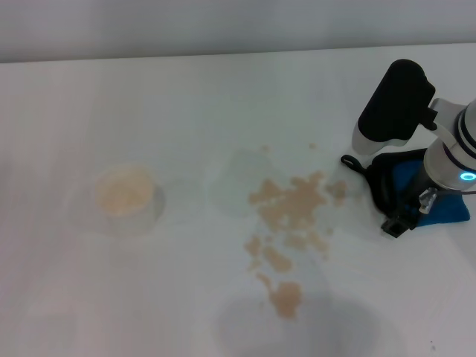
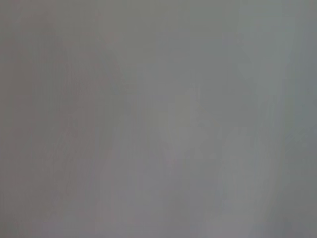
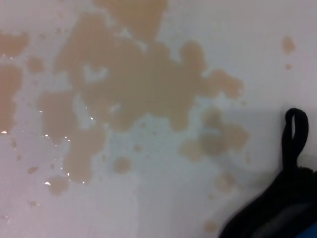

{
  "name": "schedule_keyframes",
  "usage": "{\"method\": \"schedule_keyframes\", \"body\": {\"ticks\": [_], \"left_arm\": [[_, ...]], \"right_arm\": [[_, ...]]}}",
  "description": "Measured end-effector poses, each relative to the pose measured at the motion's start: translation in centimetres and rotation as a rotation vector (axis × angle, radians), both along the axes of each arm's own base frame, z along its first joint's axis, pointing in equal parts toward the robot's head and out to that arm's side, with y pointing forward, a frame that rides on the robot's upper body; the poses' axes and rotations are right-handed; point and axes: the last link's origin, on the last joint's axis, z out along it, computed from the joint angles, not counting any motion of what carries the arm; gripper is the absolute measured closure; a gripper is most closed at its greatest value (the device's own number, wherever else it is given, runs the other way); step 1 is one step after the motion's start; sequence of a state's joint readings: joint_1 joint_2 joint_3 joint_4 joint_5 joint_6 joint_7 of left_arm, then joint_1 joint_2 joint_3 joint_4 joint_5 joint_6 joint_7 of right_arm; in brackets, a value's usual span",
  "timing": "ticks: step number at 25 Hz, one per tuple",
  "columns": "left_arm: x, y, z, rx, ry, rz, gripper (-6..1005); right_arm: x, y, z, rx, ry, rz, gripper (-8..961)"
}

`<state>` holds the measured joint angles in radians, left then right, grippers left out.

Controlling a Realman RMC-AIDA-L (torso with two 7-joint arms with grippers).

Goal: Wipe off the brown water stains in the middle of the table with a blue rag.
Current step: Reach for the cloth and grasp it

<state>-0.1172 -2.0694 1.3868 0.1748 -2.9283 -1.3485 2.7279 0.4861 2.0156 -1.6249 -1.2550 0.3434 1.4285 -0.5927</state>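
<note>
The brown water stains (image 1: 294, 204) spread as tan blotches and droplets across the middle of the white table (image 1: 186, 111). In the right wrist view the brown water stains (image 3: 133, 84) fill most of the picture. The blue rag (image 1: 452, 210) lies just right of them, its black edging and thin loop (image 1: 349, 162) pointing toward the stains. My right gripper (image 1: 413, 212) is down on the rag, its arm covering part of the cloth. The right wrist view shows a corner of the rag (image 3: 277, 213) and its loop (image 3: 295, 134). My left gripper is out of view.
A white cup (image 1: 126, 195) holding tan liquid stands at the left of the table, well away from the stains. The table's far edge (image 1: 223, 56) runs along the top of the head view. The left wrist view shows only a plain grey surface.
</note>
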Motion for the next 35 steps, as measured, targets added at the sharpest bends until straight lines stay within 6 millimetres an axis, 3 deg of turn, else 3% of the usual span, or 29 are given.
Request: {"method": "schedule_keyframes", "body": {"ticks": [14, 22, 33, 35], "left_arm": [[0.17, 0.43, -0.04, -0.003, 0.003, -0.005, 122], [0.16, 0.46, -0.05, -0.003, 0.003, -0.004, 123], [0.11, 0.46, -0.08, -0.006, 0.004, -0.001, 123], [0.11, 0.46, -0.09, -0.006, 0.004, -0.001, 123]], "right_arm": [[0.17, 0.15, 0.21, 0.012, -0.003, -0.005, 280], [0.22, 0.23, 0.29, 0.010, -0.010, -0.008, 396], [-0.10, 0.52, 0.76, 0.017, 0.002, -0.014, 618], [-0.15, 0.59, 0.89, 0.020, 0.005, -0.015, 697]]}}
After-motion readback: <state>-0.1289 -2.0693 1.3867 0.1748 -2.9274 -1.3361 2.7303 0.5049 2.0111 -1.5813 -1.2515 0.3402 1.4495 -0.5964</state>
